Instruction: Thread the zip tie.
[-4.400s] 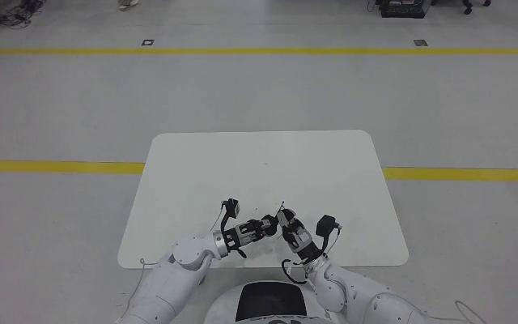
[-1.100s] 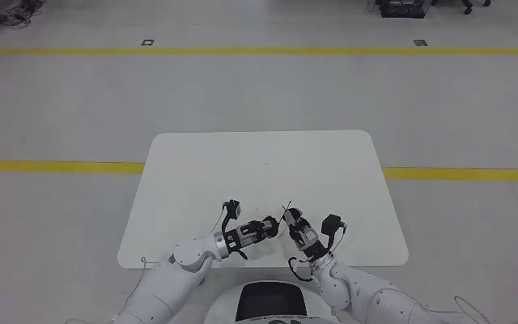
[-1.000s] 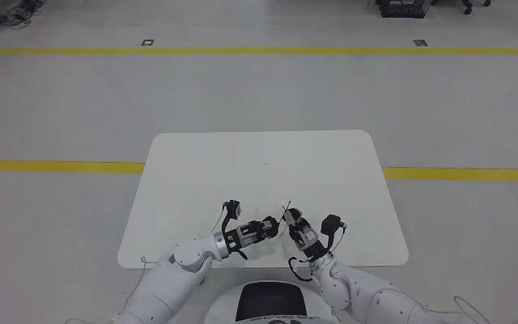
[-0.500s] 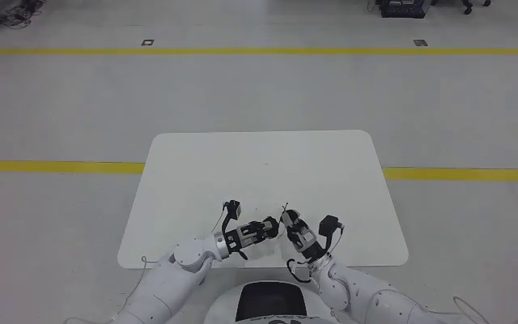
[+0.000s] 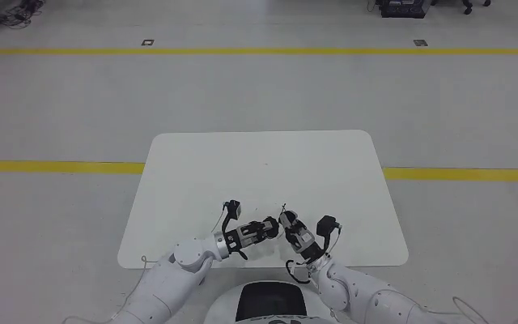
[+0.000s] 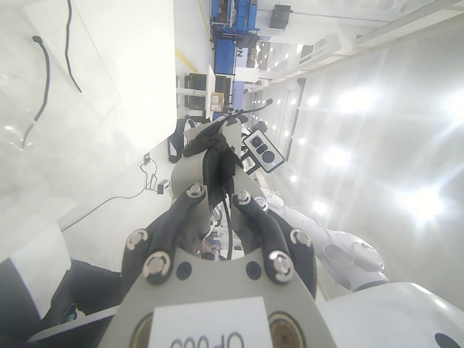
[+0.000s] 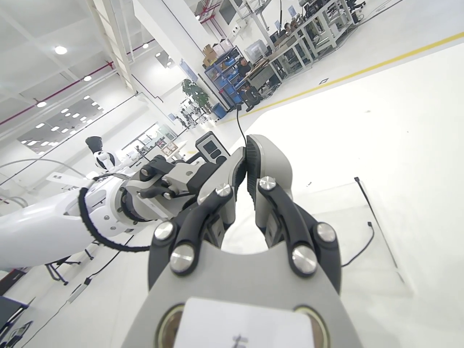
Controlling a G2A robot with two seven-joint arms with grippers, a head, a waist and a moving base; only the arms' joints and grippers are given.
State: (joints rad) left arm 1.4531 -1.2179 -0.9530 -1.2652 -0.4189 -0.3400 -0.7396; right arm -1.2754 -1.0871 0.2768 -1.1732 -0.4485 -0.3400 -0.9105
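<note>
A thin black zip tie [image 7: 240, 121] stands up out of my right gripper [image 7: 246, 146], whose fingers are shut on it; its small head is at the top end. My left gripper [image 7: 203, 179] sits right beside the right fingers. In the left wrist view the left gripper [image 6: 217, 146] has its fingers pressed together, and the zip tie [image 6: 253, 108] curves out past them. In the top view the left gripper [image 5: 273, 228] and the right gripper [image 5: 283, 217] meet tip to tip above the near part of the white table [image 5: 259, 162].
Two spare black zip ties [image 6: 69, 37] [image 6: 41, 81] lie flat on the table under a clear sheet [image 6: 101, 85]; the right wrist view shows these spare ties [image 7: 377, 226] beside my right gripper. The far half of the table is bare.
My right gripper has edged slightly toward the left gripper with the zip tie. The left arm has hardly moved.
</note>
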